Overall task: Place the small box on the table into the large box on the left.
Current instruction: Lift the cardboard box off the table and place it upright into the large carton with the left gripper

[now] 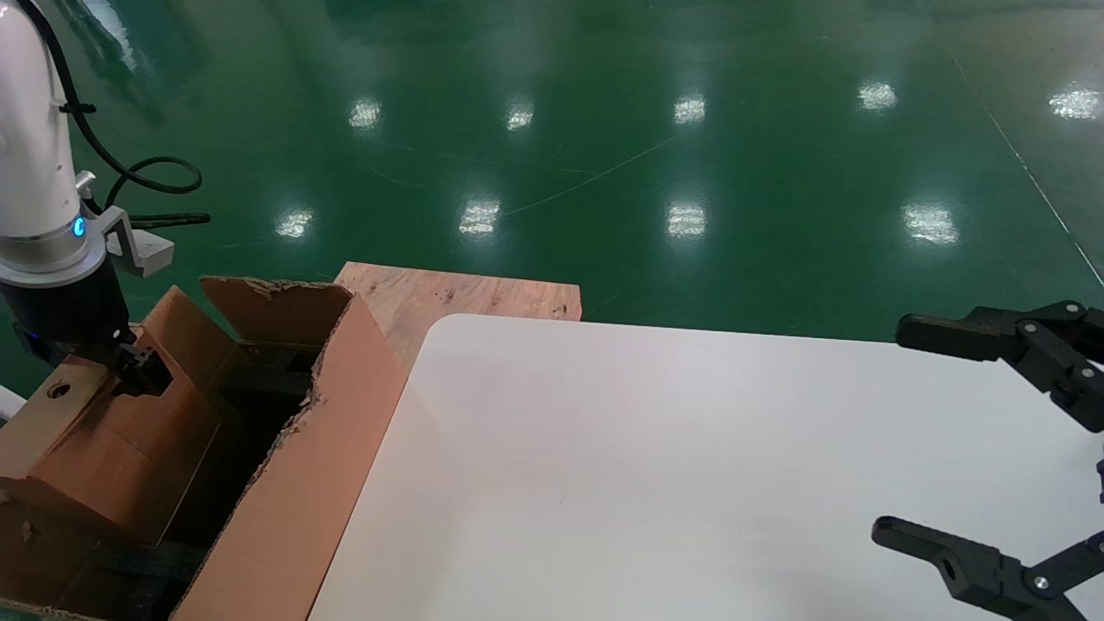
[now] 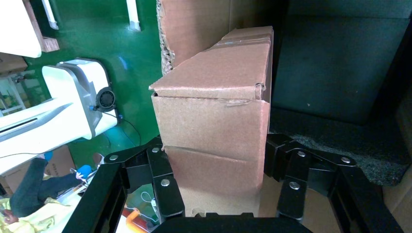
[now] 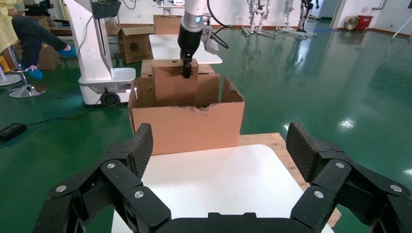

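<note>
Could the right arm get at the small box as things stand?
Probably not: the small box is gripped by the left pincer inside the large box, whose wall stands between. The right pincer hangs open across the table.

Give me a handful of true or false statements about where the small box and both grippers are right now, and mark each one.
1. The left gripper is clamped on the small box. True.
2. The small box lies on the table. False: it is held over the large box.
3. The right gripper is open and holds nothing. True.
4. The right gripper hangs inside the large box. False: it is over the table's right side.
5. The large box stands left of the table. True.
</note>
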Controlling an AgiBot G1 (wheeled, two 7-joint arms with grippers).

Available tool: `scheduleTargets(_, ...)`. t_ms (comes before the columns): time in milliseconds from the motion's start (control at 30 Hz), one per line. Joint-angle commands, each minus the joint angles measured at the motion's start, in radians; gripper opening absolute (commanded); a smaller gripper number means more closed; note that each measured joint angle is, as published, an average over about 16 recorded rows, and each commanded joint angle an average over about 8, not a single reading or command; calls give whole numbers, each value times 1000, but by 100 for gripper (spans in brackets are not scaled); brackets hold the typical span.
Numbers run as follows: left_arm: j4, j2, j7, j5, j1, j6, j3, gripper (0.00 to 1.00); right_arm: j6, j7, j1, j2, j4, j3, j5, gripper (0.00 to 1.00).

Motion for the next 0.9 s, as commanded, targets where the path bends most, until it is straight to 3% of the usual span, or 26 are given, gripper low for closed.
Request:
scheduleTargets(33, 12, 1, 8, -3, 6, -1, -2, 0, 0, 0, 0, 0, 0, 0, 0, 100)
scheduleTargets(900, 78, 28, 92, -70, 42, -97, -49, 0, 1, -1, 0, 1, 0, -1, 1, 100)
